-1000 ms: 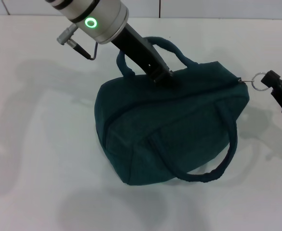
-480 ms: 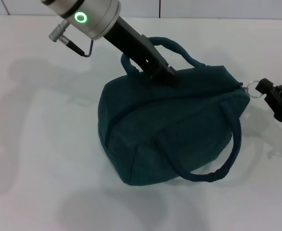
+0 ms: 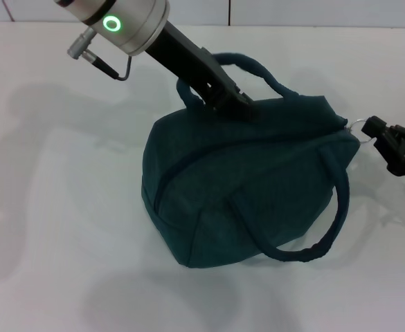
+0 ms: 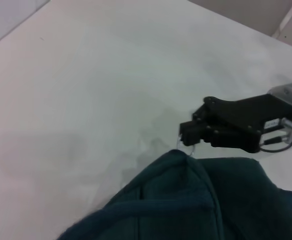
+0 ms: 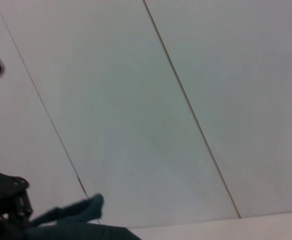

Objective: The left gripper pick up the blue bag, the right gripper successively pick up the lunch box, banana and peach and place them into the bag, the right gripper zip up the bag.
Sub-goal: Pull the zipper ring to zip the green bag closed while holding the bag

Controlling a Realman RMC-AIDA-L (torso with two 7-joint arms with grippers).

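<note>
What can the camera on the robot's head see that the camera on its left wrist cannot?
Only the head view shows the left pincer pressed onto the top of the dark teal fabric bag, its silver wrist with the green light ring, and the bag's front rope handle. Only the left wrist view shows the right pincer from the side, with its small white label. Both show the bag, the white table and the right pincer at the metal zipper ring on the bag's end.

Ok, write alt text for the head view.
A blue bag sits zipped shut on a white table. The left gripper grips its top edge near a handle, while the right gripper holds the zipper ring at the bag's end.
</note>
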